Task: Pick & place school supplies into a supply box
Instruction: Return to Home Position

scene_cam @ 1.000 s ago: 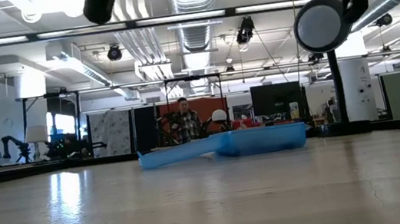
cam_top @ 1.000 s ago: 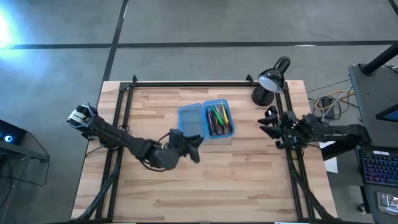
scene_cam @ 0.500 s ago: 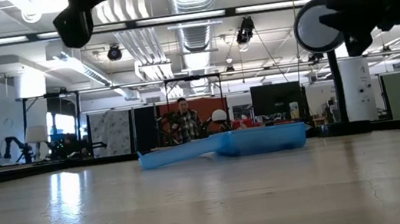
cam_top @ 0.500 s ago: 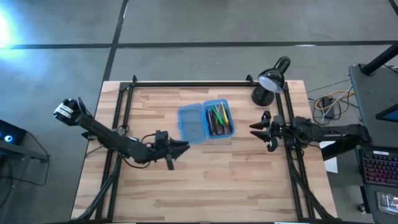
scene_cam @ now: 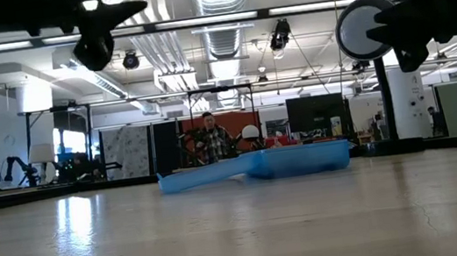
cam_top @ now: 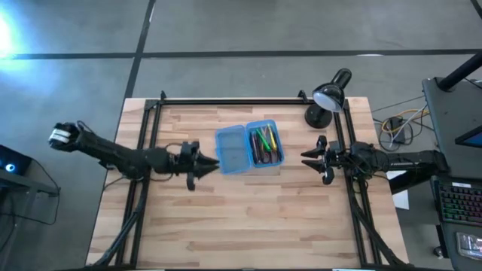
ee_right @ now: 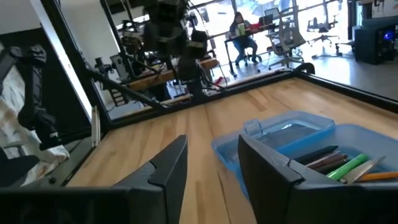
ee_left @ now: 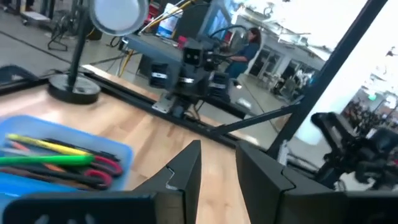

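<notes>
While both arms hang clear above the wooden table (cam_top: 248, 218), the left gripper (cam_top: 209, 163) points across the boards from the left side, its two fingers spread apart with nothing between them. Just ahead of its fingertips lies the blue supply box (cam_top: 231, 150), opened flat on the table, with the empty half nearer this gripper. The far half, on the side away from the left gripper, holds the pens and pencils (cam_top: 265, 144), lying side by side along its length, a yellow one and a green one among darker ones. The box sits between the two grippers, nearer the left one.

Facing it from the opposite side, the right gripper (cam_top: 310, 156) hovers near the table's right rail, apart from the filled half of the box. Its fingers also stand released, gripping nothing.

Behind the right gripper, at the table's far right corner, stands a black desk lamp (cam_top: 329, 96), its round shade turned toward the boards.

Seen from table height, both grippers hang high above the box, and a person (scene_cam: 211, 139) stands in the room beyond it.
</notes>
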Tool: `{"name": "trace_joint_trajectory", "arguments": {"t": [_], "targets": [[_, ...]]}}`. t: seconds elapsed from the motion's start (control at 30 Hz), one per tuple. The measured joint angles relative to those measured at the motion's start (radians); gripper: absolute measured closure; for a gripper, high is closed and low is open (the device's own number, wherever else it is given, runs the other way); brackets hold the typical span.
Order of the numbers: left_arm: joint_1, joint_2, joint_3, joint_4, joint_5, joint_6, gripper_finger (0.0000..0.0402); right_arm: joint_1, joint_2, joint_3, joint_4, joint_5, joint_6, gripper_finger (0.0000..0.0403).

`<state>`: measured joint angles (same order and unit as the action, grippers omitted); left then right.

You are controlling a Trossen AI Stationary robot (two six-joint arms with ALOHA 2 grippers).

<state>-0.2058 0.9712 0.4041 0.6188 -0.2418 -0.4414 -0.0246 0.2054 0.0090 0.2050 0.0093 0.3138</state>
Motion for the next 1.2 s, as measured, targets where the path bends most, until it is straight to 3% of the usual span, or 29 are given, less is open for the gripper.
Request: {"name": "trace_joint_trajectory", "arguments": {"t": [0.13, 0.2, 0.7, 1.03, 1.2], "targets": [[0.129, -0.088, -0.001, -0.144, 0.152, 0.034, 0.0317, 0.0, 0.0, 0.0, 0.0, 0.0, 0.0, 0.0273], [0.16, -0.131, -0.002, -0.211, 0.178, 0.046, 0.0317, 0.0, 0.0, 0.0, 0.0, 0.0, 0.0, 0.0275], [0.188, -0.459, -0.235, -0.282, 0.172, 0.059, 0.0317, 0.0, 0.0, 0.0, 0.0, 0.0, 0.0, 0.027], [0.219, -0.617, -0.259, -0.524, 0.171, 0.075, 0.0317, 0.0, 0.0, 0.0, 0.0, 0.0, 0.0, 0.0271], [0.222, -0.703, -0.289, -0.562, 0.17, 0.067, 0.0317, 0.0, 0.0, 0.0, 0.0, 0.0, 0.0, 0.0268]]}}
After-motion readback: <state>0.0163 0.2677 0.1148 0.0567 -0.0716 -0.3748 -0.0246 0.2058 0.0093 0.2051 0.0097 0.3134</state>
